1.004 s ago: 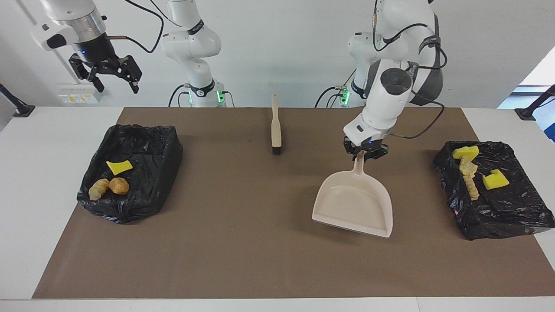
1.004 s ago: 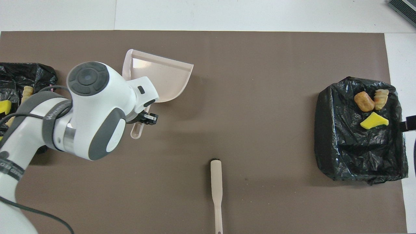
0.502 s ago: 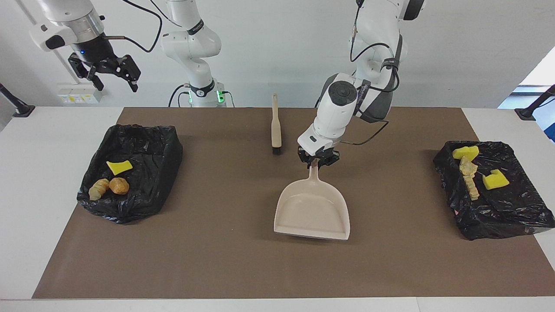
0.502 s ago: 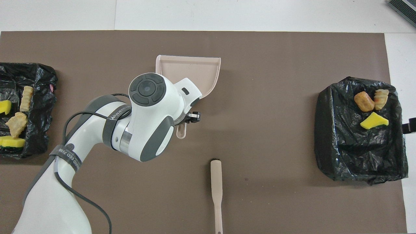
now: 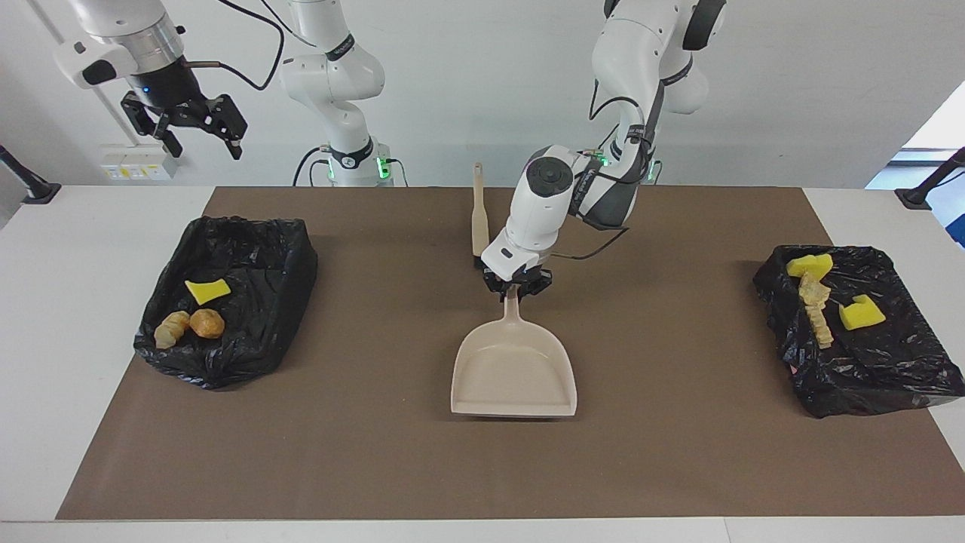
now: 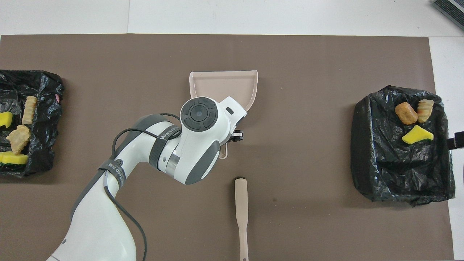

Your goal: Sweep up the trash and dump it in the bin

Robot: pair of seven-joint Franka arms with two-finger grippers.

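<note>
**Left hand on dustpan handle, pan empty, all trash in the two bins**

Item 1. Left hand (image 5: 516, 287): fingers closed on the handle of the beige plastic dustpan (image 5: 515, 372), over the middle of the brown mat (image 5: 377, 452). Whether the pan's lip touches the mat cannot be told.

Item 2. Risks, as judged. The grip is on a thin handle end, so the pan could pivot or slip if set down unevenly. The beige long-handled brush (image 5: 479, 219) lies on the mat just nearer the robots than the dustpan; the left arm's elbow or the handle could knock it.

Item 3. Right hand (image 5: 197, 128): wide open, holding nothing, raised above the table edge toward the right arm's end, well apart from the dustpan. Waiting.

Item 4. Trash, condition. Small bright yellow sponge bits and tan-orange bread-like lumps, dry and irregular. Three pieces (image 5: 194, 311) lie in the black bag-lined bin (image 5: 264, 249) toward the right arm's end from the dustpan; the others (image 5: 820, 297) lie in the second black bag-lined bin (image 5: 889, 377) toward the left arm's end. None is visible loose on the mat.
</note>
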